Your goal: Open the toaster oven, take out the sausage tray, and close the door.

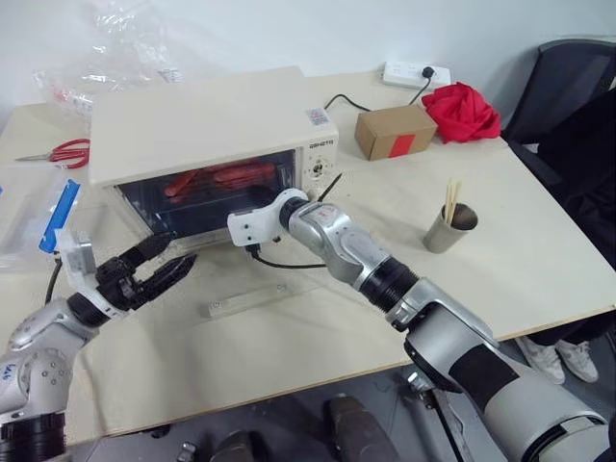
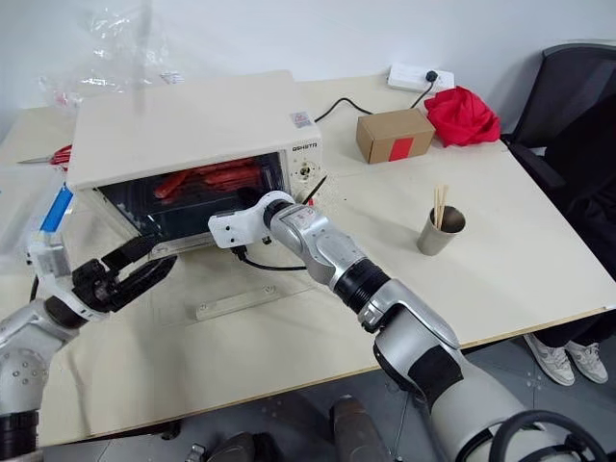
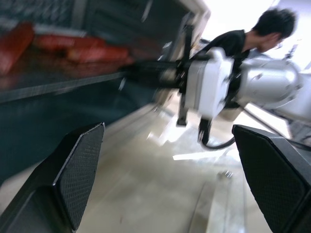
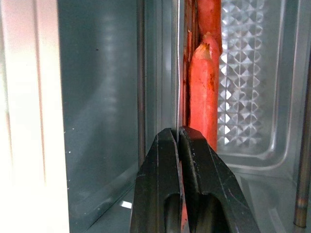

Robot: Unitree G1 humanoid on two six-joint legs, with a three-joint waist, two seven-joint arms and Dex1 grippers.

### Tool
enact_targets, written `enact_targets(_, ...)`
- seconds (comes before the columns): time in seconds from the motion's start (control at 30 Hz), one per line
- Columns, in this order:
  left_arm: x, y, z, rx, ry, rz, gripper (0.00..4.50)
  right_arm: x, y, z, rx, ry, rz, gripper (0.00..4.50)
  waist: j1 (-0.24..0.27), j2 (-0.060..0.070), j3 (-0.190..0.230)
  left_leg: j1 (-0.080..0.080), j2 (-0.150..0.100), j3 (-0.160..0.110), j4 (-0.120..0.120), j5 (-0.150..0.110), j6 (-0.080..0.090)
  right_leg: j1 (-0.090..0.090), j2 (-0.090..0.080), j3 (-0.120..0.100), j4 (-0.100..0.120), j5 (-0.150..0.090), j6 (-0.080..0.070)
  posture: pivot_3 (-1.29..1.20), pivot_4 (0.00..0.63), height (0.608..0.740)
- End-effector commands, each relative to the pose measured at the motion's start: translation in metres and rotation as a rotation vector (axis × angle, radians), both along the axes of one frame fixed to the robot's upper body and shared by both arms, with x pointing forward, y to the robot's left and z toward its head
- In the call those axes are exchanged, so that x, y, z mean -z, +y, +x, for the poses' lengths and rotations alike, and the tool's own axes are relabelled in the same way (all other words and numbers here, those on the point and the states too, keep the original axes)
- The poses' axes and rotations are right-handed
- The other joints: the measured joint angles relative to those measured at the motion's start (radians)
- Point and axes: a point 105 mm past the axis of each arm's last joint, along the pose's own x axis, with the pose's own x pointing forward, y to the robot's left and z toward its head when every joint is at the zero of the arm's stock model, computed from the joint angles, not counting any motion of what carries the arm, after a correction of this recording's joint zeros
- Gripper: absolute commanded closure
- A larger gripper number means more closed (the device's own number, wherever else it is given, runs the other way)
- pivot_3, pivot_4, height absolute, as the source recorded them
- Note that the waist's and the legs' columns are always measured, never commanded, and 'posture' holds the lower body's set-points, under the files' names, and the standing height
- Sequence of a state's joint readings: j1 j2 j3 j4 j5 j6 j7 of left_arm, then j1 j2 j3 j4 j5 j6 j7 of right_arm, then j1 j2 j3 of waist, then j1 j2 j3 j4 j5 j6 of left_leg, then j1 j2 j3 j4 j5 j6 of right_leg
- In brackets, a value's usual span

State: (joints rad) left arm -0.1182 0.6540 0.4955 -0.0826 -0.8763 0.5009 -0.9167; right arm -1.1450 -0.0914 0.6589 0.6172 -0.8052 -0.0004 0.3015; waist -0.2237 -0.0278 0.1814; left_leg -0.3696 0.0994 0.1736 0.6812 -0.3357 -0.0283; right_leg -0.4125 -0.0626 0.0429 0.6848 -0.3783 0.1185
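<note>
The cream-white toaster oven (image 1: 202,120) stands at the table's back left. Its glass door (image 1: 248,300) lies folded down flat on the table, handle toward me. Inside, red-orange sausages (image 1: 217,177) lie on the sausage tray (image 4: 243,97). My right gripper (image 4: 178,132) reaches into the oven mouth and is shut on the tray's thin metal rim, just beside a sausage (image 4: 201,92). My left gripper (image 1: 181,250) hovers open at the oven's front left corner, above the door, holding nothing; the left wrist view shows its wide-set fingers (image 3: 80,170).
Right of the oven are a cardboard box (image 1: 395,132), a red cloth (image 1: 462,109), a power strip (image 1: 416,73) and a metal cup of sticks (image 1: 448,229). Red scissors (image 1: 63,152) and a clear box with a blue clip (image 1: 38,217) lie left. A person (image 3: 243,43) is beyond the table.
</note>
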Motion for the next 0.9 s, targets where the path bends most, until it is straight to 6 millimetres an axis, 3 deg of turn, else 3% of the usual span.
enact_targets(0.03, -0.026, 0.009, -0.002, 0.037, -0.032, -0.056, 0.00, -0.035, 0.012, -0.021, -0.126, -0.063, 0.023, 4.49, -0.001, 0.000, 0.000, 0.000, 0.000, 0.000, 0.000, 0.000, 0.000, 0.000, 0.000, -0.001, 0.000, 0.000, 0.000, 0.00, 0.150, 0.740)
enact_targets(0.17, -0.046, 0.014, 0.003, 0.048, -0.026, -0.072, 0.00, -0.024, -0.004, -0.028, -0.144, -0.003, -0.027, 4.49, 0.001, 0.000, 0.000, -0.001, 0.000, -0.002, 0.000, 0.000, 0.000, 0.000, -0.001, -0.003, 0.001, 0.000, 0.000, 0.00, 0.150, 0.740)
enact_targets(0.3, -0.052, 0.017, 0.004, 0.051, -0.010, -0.080, 0.00, -0.008, -0.020, -0.040, -0.168, 0.075, -0.067, 4.49, 0.003, 0.000, 0.000, -0.001, 0.000, -0.004, 0.000, 0.000, 0.000, 0.000, -0.002, -0.005, 0.004, 0.000, 0.000, 0.00, 0.150, 0.740)
enact_targets(0.63, -0.046, 0.015, 0.003, 0.058, 0.048, -0.064, 0.00, 0.017, -0.052, -0.075, -0.215, 0.187, -0.020, 4.49, 0.021, 0.000, 0.000, 0.000, -0.001, -0.005, 0.003, 0.000, 0.000, 0.002, -0.002, -0.005, 0.003, 0.000, 0.000, 0.00, 0.150, 0.740)
enact_targets(0.9, -0.036, 0.016, 0.000, 0.059, 0.113, -0.035, 0.00, 0.026, -0.085, -0.086, -0.220, 0.180, -0.045, 4.49, 0.050, 0.000, 0.000, 0.000, -0.002, -0.005, 0.003, 0.000, 0.000, 0.004, -0.002, -0.005, -0.005, 0.000, 0.000, 0.00, 0.150, 0.740)
